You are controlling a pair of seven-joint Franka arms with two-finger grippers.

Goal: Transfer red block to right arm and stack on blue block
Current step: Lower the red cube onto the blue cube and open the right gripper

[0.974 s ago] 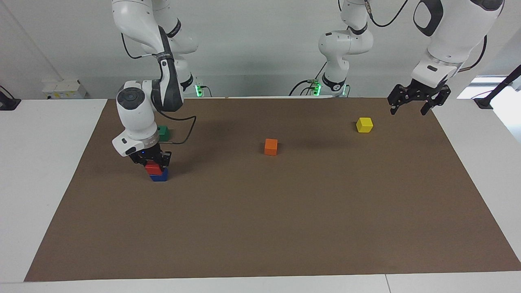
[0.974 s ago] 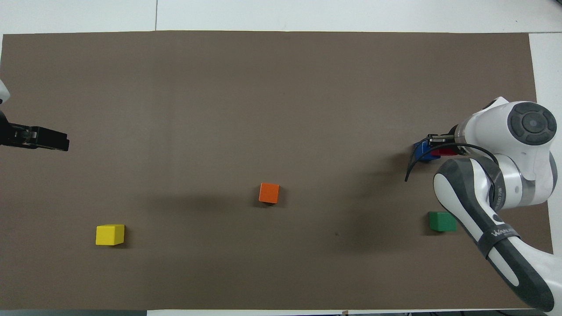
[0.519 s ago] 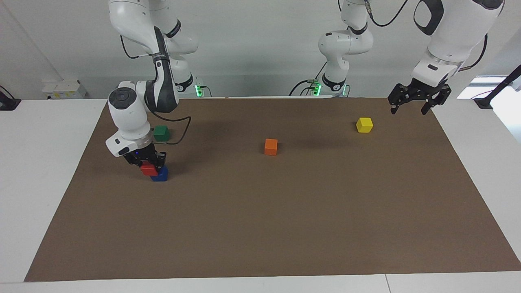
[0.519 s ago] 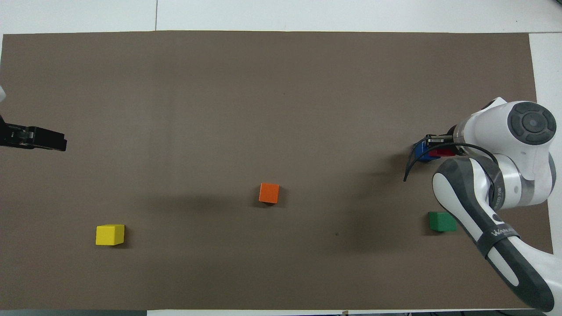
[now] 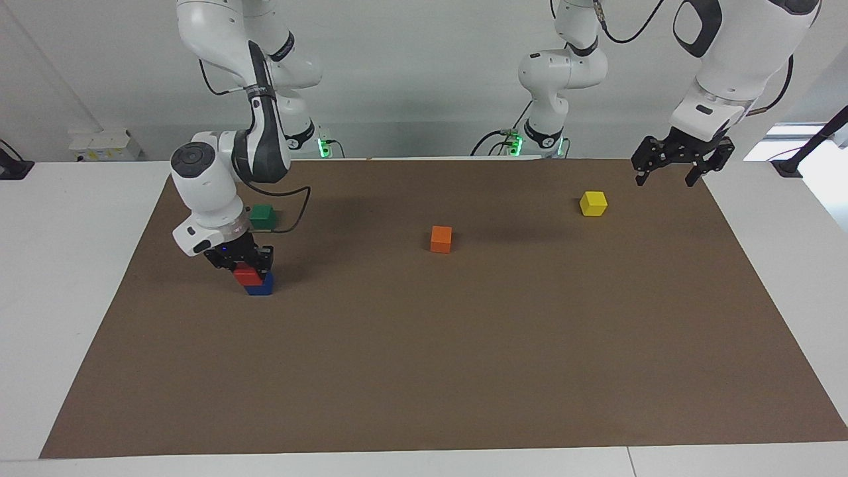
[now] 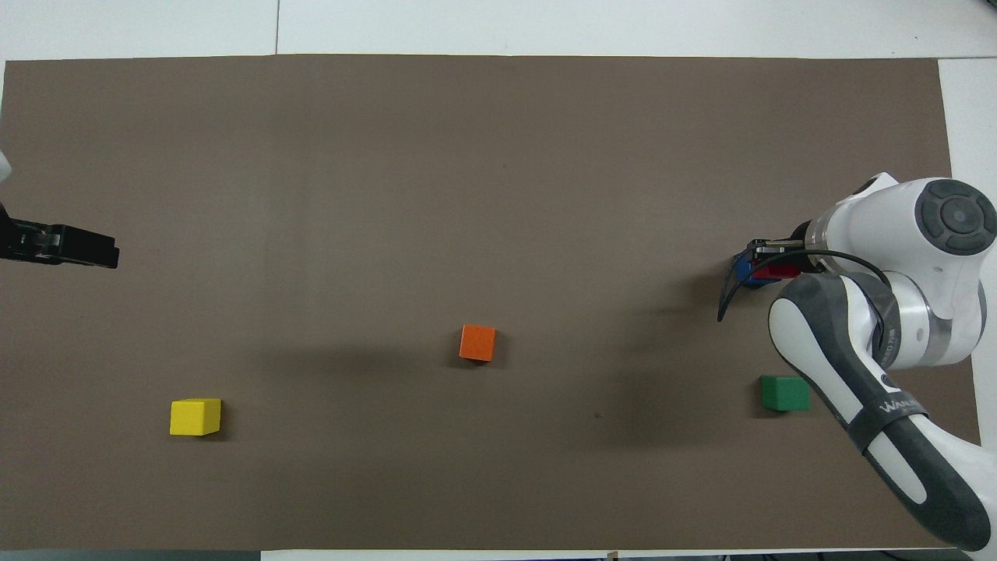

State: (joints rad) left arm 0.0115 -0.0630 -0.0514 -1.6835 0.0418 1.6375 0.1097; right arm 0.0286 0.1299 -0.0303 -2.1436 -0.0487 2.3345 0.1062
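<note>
My right gripper is shut on the red block and holds it down on top of the blue block, offset a little toward the right arm's end of the table. In the overhead view the right gripper and wrist cover most of the red block and the blue block. My left gripper is open and empty. It waits raised over the mat's edge at the left arm's end, near the yellow block, and also shows in the overhead view.
A green block lies nearer to the robots than the stack, close to the right arm's elbow. An orange block sits mid-mat. A yellow block lies toward the left arm's end. All rest on a brown mat.
The red block in the right gripper shifted slightly toward the middle of the table, further over the blue block. The left gripper has hardly moved.
</note>
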